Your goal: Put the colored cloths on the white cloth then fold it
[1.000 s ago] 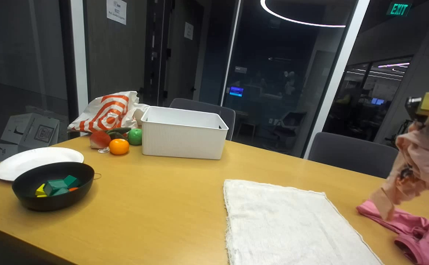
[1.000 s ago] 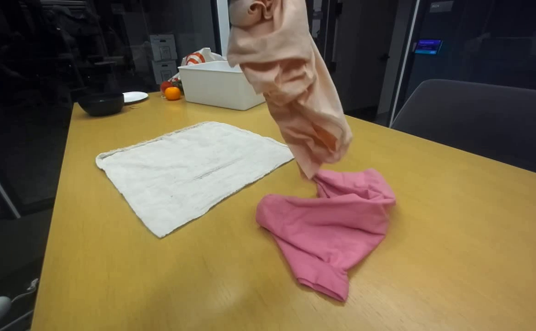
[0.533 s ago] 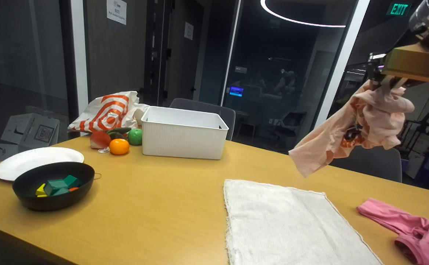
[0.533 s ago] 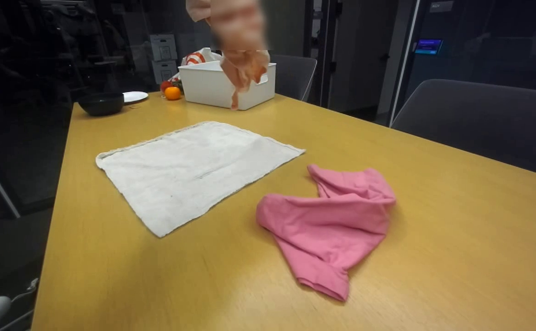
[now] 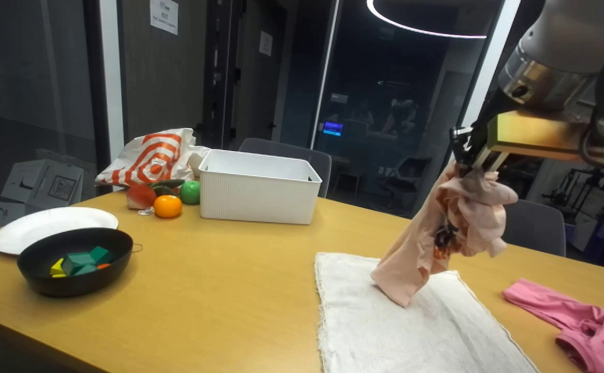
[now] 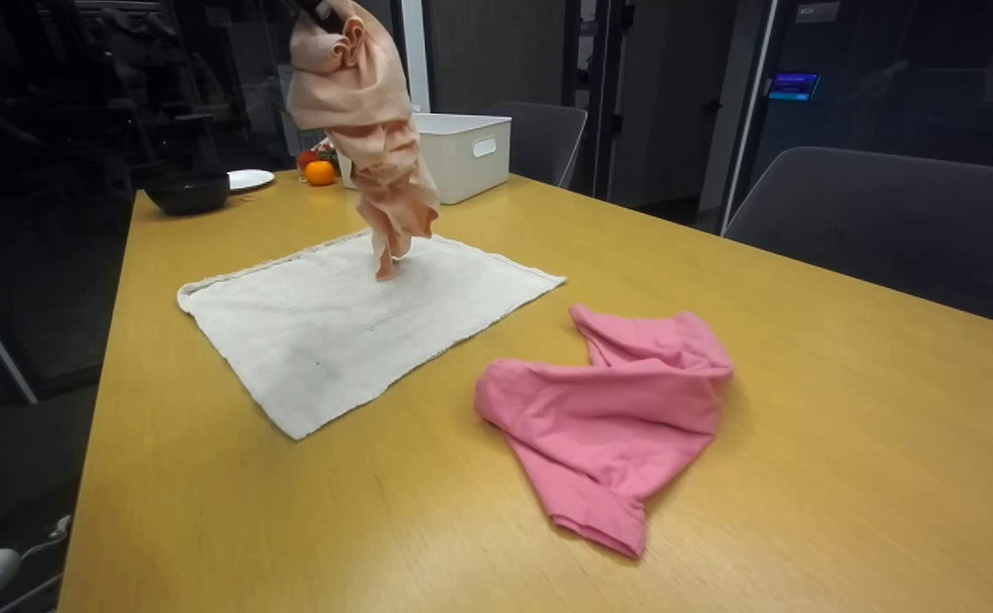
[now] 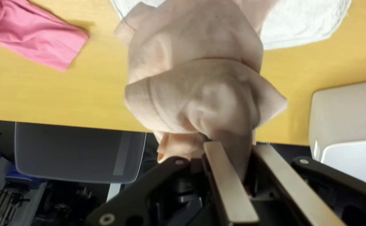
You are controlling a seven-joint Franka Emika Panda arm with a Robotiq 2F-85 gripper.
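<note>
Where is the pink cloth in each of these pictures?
In an exterior view: the pink cloth is in the lower right corner, partly cut off.
In an exterior view: the pink cloth, lower half, just right of the middle.
Wrist view: the pink cloth, upper left corner, partly cut off.
Shared landmark: the white cloth.

"In an exterior view, what's by the far left corner of the counter (image 6: 820, 477)?"

"The bowl (image 6: 188, 194), the plate (image 6: 250, 179) just beside it; then, rightward, the fruit (image 6: 319, 173) and, by the right edge, the bin (image 6: 464, 173)."

"And the cloths?"

"The spread cloth (image 6: 292, 332) lies toward the left edge, the hanging cloth (image 6: 369, 111) in the gripper (image 7: 237, 146) above it; the loose cloth (image 6: 611, 417) lies apart, to the right."
</note>
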